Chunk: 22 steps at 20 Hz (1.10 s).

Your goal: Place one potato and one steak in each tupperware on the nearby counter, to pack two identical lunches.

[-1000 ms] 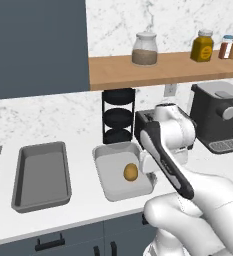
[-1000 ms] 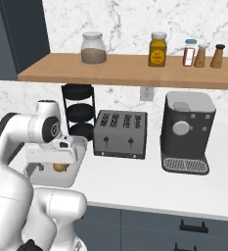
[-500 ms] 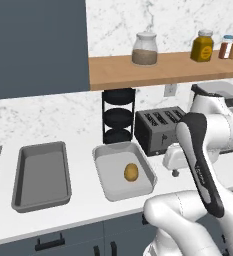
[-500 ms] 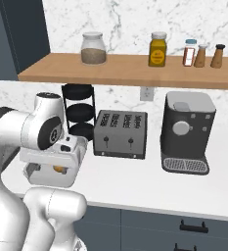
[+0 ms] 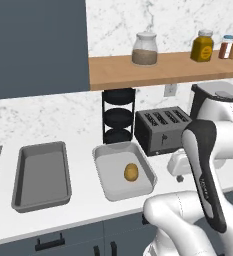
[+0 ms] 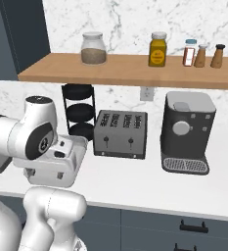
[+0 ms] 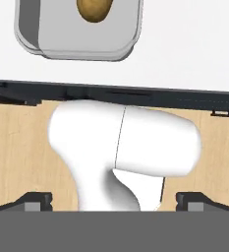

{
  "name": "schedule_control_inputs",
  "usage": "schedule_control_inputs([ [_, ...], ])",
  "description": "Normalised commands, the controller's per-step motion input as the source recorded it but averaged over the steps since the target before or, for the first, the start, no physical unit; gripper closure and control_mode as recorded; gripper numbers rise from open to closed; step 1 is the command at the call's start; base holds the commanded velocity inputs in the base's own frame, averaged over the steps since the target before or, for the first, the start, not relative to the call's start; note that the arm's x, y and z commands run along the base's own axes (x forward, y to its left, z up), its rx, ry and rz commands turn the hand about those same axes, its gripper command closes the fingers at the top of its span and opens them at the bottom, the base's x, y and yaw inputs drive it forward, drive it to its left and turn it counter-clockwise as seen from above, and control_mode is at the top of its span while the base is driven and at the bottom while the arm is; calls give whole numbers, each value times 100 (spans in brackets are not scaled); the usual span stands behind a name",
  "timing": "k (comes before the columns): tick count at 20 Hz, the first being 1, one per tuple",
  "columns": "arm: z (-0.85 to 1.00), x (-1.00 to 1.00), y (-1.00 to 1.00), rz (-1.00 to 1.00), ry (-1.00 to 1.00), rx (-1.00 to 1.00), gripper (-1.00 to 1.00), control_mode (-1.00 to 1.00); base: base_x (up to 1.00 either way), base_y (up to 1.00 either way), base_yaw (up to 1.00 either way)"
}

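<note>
Potato (image 5: 131,172) number one sits in the right tupperware (image 5: 104,182) on the counter (image 5: 83,212), so my claw (image 7: 114,199) hangs wide open and empty beside that tray, free to fetch steak, while the left tupperware (image 5: 40,172) waits bare.

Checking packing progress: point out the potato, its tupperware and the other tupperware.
potato (image 5: 131,172), left base view, its middle.
tupperware holding it (image 5: 104,183), left base view, bare floor.
other tupperware (image 5: 40,177), left base view, floor centre.
</note>
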Motion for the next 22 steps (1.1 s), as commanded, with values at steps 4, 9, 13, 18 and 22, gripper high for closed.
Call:
schedule_control_inputs([
  [4,0,-48,-16,-6,0,1,-100,100,-25,-11,-4],
  [9,0,0,0,0,0,0,-100,100,-99,-68,-32],
  [13,0,0,0,0,0,0,-100,100,-66,-78,-52],
  [18,0,0,0,0,0,0,-100,100,-21,-99,-52],
  [22,0,0,0,0,0,0,-100,100,28,-100,-31],
])
